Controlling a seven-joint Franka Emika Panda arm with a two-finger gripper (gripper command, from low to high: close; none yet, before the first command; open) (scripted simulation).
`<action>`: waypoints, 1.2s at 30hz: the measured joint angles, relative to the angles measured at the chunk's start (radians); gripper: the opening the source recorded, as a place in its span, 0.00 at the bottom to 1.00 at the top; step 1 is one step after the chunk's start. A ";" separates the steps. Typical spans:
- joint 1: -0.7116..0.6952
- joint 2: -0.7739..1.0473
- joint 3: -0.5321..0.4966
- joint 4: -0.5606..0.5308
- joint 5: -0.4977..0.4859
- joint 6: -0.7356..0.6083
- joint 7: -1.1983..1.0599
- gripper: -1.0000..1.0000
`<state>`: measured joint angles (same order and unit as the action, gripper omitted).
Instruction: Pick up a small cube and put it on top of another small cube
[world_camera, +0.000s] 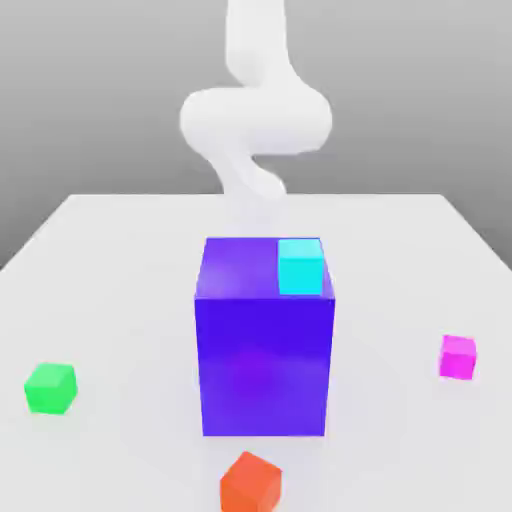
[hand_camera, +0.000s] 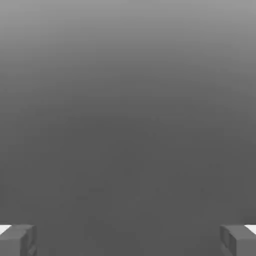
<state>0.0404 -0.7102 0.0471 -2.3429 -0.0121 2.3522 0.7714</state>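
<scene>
On the white table (world_camera: 130, 300), around the blue block (world_camera: 264, 365), the magenta cube (world_camera: 457, 358) lies at three o'clock, the green cube (world_camera: 50, 389) at nine o'clock, the orange-red cube (world_camera: 250, 485) at six o'clock.

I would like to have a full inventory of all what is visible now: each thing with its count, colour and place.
table: one, white, under the cubes and the block
large block: one, purple-blue, middle of the table
cyan cube: one, cyan, on top of the large block
green cube: one, green, on the table, exterior view's left
magenta cube: one, magenta, on the table, exterior view's right
orange-red cube: one, orange-red, on the table, nearest the exterior camera
robot arm: one, white, behind the large block
gripper: one, grey fingers, open, in the hand view
</scene>
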 joint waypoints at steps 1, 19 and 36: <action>0.018 0.040 0.021 -0.019 -0.005 0.023 -0.013 0.50; 0.354 0.697 0.347 -0.329 -0.120 0.402 -0.202 0.50; 0.623 1.056 0.121 -0.328 -0.400 0.650 -0.039 0.00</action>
<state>0.6637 0.3461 0.1686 -2.6710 -0.4124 3.0018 0.7322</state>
